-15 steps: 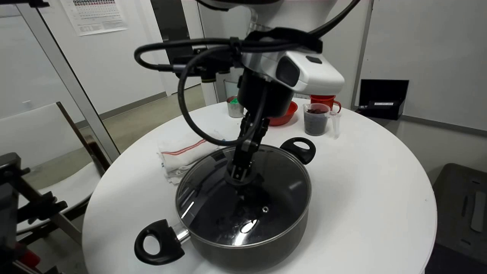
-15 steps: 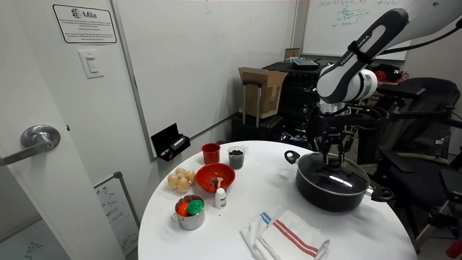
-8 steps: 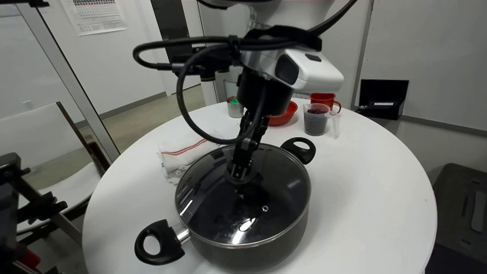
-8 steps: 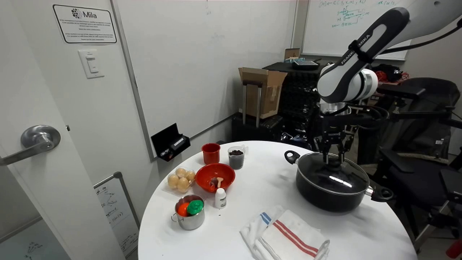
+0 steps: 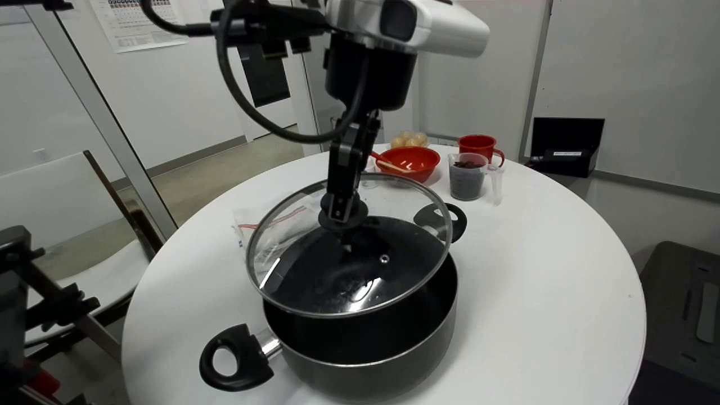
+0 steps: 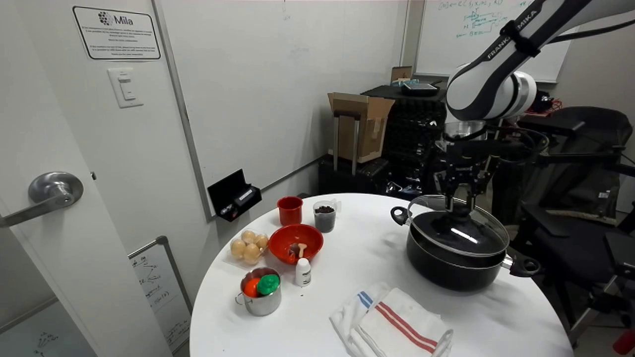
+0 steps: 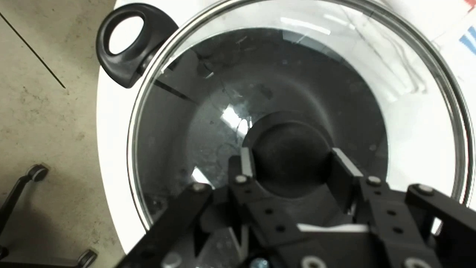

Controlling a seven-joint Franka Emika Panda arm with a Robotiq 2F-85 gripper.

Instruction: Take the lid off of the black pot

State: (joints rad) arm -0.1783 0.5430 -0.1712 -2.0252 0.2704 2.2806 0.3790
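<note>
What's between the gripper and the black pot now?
The lid, held by its black knob in the gripper; both exterior views show it there. In an exterior view, a gap shows between the lid's near edge and the black pot.

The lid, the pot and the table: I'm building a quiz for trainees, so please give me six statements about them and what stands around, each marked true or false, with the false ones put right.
1. The pincer holds the lid by its knob above the black pot. True.
2. Nothing shows through the lid. False: it is see-through, and the black pot shows through it.
3. The red bowl, red mug and striped cloth are on the table. True.
4. The metal cup holds a green thing. True.
5. The red mug stands inside the red bowl. False: it stands beside it.
6. The striped cloth is draped over the black pot. False: it lies beside it.
</note>
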